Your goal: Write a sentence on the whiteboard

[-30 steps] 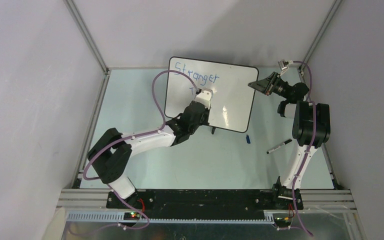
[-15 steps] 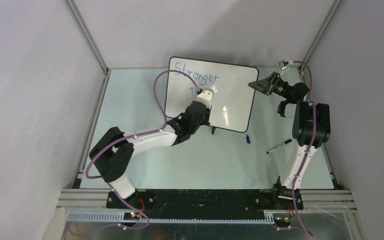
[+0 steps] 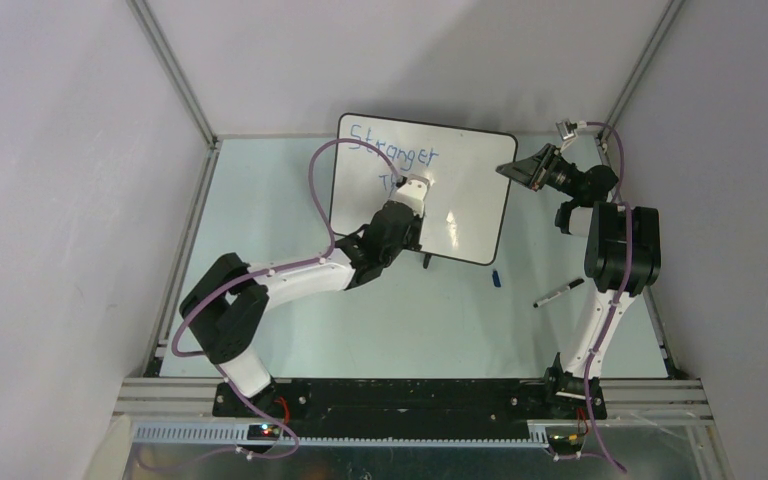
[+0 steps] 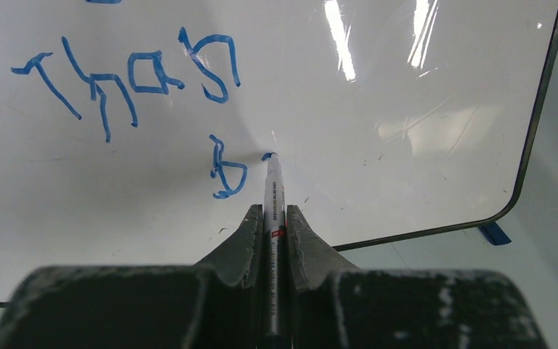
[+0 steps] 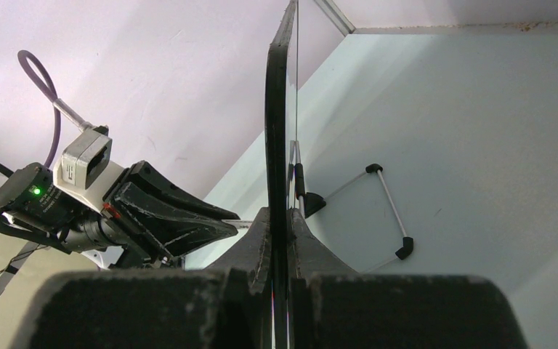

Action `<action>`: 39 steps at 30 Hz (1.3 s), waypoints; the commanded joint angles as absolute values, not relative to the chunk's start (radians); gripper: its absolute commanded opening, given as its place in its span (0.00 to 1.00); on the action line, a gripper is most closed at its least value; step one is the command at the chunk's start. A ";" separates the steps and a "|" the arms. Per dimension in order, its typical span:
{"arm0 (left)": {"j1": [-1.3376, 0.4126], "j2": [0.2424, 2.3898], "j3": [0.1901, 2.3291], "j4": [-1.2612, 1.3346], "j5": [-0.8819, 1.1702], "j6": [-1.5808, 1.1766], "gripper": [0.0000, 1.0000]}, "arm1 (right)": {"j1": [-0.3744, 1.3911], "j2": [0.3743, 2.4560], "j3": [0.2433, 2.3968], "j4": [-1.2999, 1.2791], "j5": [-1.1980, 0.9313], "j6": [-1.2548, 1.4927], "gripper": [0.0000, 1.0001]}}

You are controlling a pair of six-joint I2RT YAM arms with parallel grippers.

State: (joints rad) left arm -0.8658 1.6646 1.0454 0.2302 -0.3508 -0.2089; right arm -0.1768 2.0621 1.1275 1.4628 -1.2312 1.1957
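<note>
The whiteboard [image 3: 465, 200] stands tilted at the back of the table. The blue sentence [image 3: 395, 152] reads "Stranger" on top; the left wrist view shows "Than" [image 4: 127, 76] and a lone small letter [image 4: 225, 171] below it. My left gripper [image 4: 274, 218] is shut on a white marker [image 4: 272, 200] whose blue tip touches the board [image 4: 407, 109] just right of that letter. My right gripper [image 5: 280, 222] is shut on the board's black right rim [image 5: 277, 109], seen edge-on. In the top view it [image 3: 516, 169] sits at the board's right edge.
A black marker [image 3: 558, 292] and a blue cap [image 3: 496, 278] lie on the table right of the board's lower corner. The board's wire stand with black feet [image 5: 405, 247] shows behind it. Enclosure walls close in left, right and back.
The left gripper with the marker has shifted slightly right along the board. The right arm and the board have not moved.
</note>
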 commanded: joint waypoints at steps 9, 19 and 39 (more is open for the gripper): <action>-0.869 1.657 1.077 0.274 -0.305 -0.210 0.00 | -0.175 1.987 1.138 1.506 -1.224 1.248 0.00; -0.869 1.665 1.105 0.255 -0.323 -0.202 0.00 | -0.175 1.986 1.138 1.506 -1.224 1.249 0.00; -0.868 1.670 1.117 0.237 -0.354 -0.189 0.00 | -0.175 1.985 1.137 1.505 -1.224 1.250 0.00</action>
State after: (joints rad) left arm -0.8658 1.6711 1.0775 0.2226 -0.3225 -0.2081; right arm -0.1768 2.0621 1.1275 1.4628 -1.2312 1.1969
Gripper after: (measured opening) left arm 0.151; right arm 0.069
